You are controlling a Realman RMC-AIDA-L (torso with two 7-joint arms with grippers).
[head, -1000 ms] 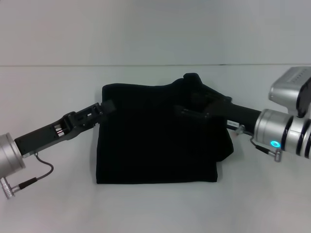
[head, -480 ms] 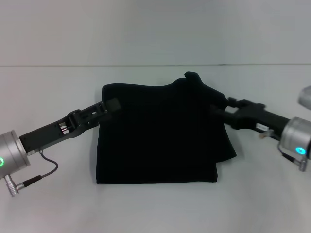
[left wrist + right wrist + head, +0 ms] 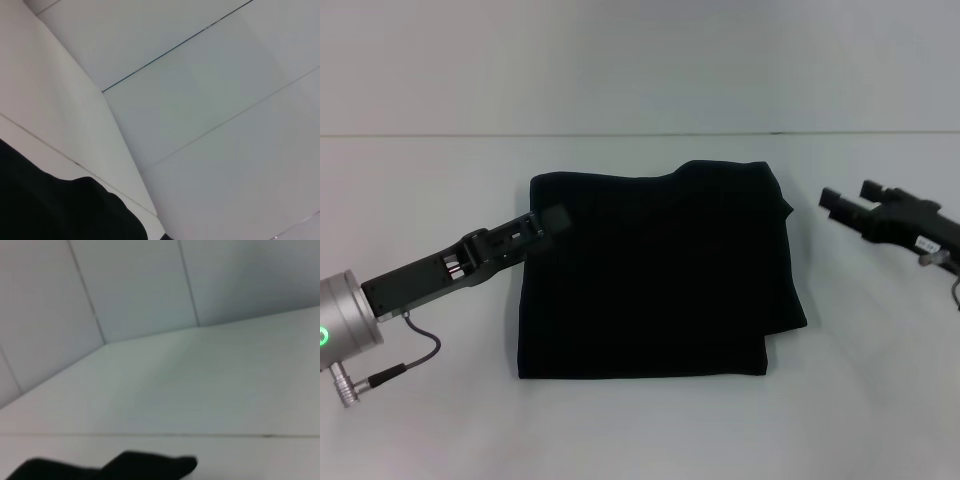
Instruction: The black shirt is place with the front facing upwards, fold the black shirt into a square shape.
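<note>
Folded black shirt [image 3: 655,275], right tool [image 3: 842,205] apart.

No readable text or sign anywhere, just a small white label on the right gripper.

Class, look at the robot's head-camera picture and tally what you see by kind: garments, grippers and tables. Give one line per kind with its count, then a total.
Garments: 1, the black shirt, folded.
Grippers: 2, the left gripper at the shirt's edge and the right gripper clear of it.
Tables: 1, the white table.
Total: 4
</note>
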